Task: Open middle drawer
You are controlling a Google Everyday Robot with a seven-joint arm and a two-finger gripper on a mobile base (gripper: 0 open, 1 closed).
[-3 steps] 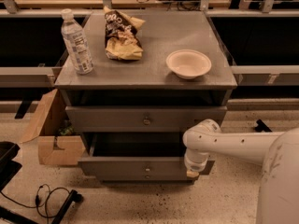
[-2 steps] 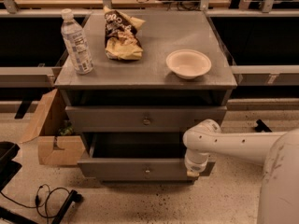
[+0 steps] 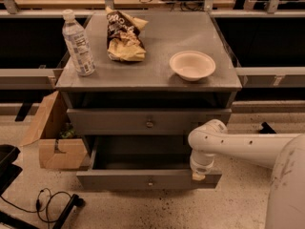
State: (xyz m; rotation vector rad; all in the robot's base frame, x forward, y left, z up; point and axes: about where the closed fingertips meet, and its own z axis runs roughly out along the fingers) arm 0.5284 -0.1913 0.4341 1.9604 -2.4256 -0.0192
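Note:
The grey cabinet (image 3: pixel 147 82) shows two drawer fronts, each with a small round centre knob. The upper front (image 3: pixel 109 122) sits below a wide dark gap under the top. The lower front (image 3: pixel 119 180) is the middle drawer, pulled well out toward me with its dark inside showing. A third front is hidden. My gripper (image 3: pixel 199 174) hangs from the white arm (image 3: pixel 238 147) at the right end of the pulled-out front, at its top edge.
On the cabinet top stand a water bottle (image 3: pixel 78 44), a crumpled chip bag (image 3: pixel 124 37) and a white bowl (image 3: pixel 192 65). An open cardboard box (image 3: pixel 50 137) sits on the floor to the left. Black cables (image 3: pixel 47 202) lie at the lower left.
The lower drawer has slid further out toward me, but my gripper and wrist have barely moved. The things on top have not moved.

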